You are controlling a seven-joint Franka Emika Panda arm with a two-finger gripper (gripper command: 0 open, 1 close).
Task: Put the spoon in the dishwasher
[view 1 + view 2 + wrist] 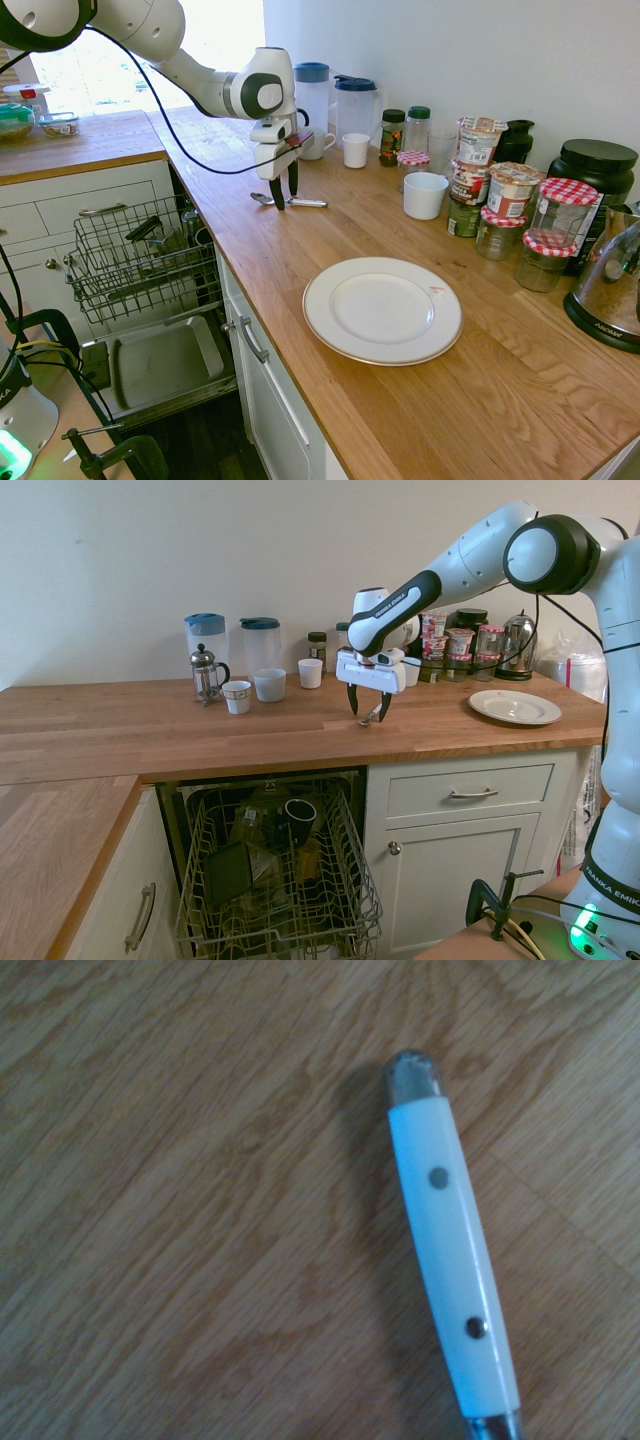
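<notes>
The hand [285,196] points straight down with its 2 dark fingers spread and empty, straddling the spoon [290,202], a small silver metal piece whose handle carries a white grip fixed by 2 rivets. It lies flat on the wooden counter [420,400], near the front edge and just above the open dishwasher [280,880]. In the first exterior view its bowl falls on one side of the hand and its white grip on the other, so the long axis seems to cross the gap between the fingers.

spoon [288,202] on counter [330,230] | plate [382,309] nearer | dishwasher [280,880] below
</notes>
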